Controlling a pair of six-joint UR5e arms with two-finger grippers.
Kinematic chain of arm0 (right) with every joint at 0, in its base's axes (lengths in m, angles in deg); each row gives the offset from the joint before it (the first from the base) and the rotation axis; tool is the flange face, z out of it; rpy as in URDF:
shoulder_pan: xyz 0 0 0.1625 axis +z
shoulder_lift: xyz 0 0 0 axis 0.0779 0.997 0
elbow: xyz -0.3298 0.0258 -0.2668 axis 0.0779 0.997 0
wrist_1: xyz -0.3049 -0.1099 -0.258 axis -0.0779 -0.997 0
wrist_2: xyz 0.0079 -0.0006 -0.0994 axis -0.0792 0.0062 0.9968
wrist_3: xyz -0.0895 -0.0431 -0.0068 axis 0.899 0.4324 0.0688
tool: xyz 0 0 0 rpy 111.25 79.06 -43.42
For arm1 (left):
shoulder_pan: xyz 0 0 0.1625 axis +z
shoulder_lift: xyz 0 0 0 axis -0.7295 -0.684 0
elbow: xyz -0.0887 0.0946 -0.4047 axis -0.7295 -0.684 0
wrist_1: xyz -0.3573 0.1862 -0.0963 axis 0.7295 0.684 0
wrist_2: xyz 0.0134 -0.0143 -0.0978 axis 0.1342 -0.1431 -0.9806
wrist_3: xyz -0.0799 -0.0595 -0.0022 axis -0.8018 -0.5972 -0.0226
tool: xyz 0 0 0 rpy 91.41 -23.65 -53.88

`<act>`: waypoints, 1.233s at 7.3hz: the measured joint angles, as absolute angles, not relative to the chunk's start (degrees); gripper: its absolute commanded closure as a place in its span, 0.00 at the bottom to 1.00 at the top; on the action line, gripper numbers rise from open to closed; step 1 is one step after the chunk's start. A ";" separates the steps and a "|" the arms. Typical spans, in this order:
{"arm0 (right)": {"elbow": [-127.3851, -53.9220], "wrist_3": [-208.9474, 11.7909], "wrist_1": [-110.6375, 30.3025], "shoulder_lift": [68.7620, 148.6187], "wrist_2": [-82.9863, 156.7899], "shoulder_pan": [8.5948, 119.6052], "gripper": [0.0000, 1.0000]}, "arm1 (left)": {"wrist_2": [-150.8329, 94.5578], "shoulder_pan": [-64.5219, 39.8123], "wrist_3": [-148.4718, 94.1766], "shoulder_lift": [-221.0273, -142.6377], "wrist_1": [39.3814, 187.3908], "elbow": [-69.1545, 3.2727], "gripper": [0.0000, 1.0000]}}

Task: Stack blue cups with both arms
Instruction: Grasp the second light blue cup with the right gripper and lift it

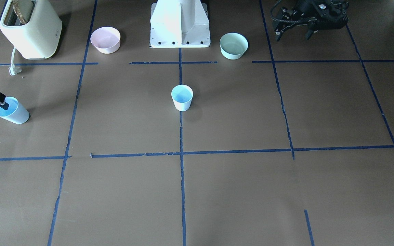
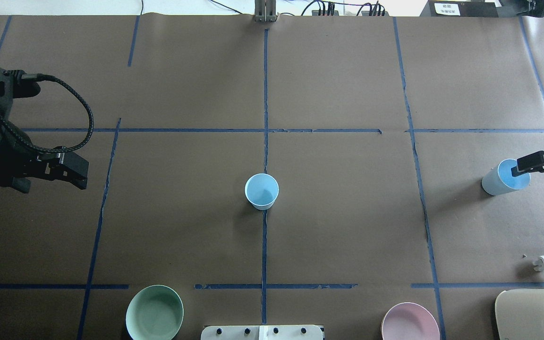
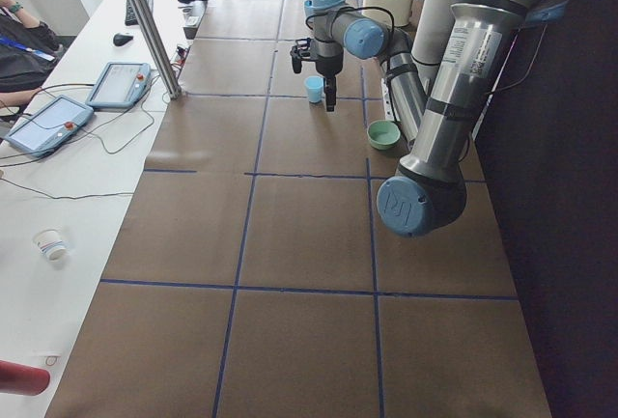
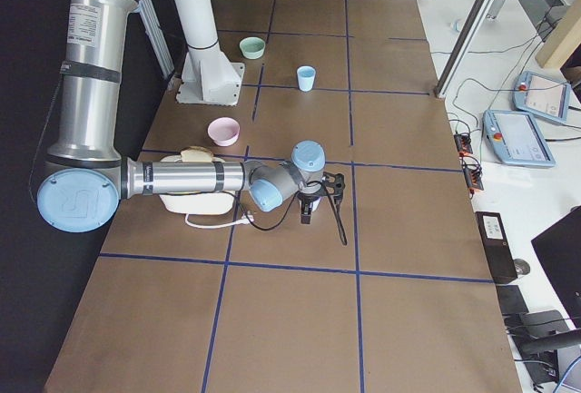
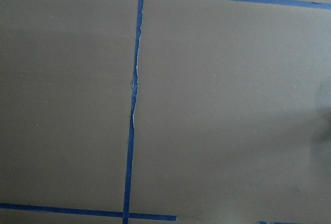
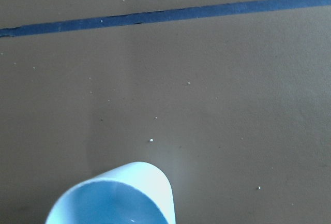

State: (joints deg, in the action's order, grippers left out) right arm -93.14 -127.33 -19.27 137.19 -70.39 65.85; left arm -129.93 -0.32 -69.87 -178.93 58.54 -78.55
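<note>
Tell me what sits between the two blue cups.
Nothing stands there: in the overhead view the table between the centre cup and the edge cup is bare brown paper, crossed only by one blue tape line.

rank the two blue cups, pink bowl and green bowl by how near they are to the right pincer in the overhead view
1. Side cup, at the tip of the right pincer, far right.
2. Pink bowl, bottom right.
3. Middle cup, table centre.
4. Green bowl, bottom left.
</note>
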 measured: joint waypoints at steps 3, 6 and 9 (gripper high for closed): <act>-92.34 -127.18 -19.27 136.83 -69.38 64.66 1.00 | -129.89 -0.35 -69.87 -179.02 58.54 -78.55 0.00; -93.09 -126.80 -19.14 136.55 -70.20 64.75 1.00 | -129.84 -0.36 -69.90 -178.98 58.49 -78.55 0.00; -99.34 -127.29 -20.08 136.44 -73.59 67.37 1.00 | -129.75 -1.23 -69.67 -178.48 58.47 -78.45 0.00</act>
State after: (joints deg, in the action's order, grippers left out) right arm -99.34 -127.29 -20.08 136.44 -73.59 67.37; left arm -129.75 -1.23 -69.67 -178.48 58.47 -78.45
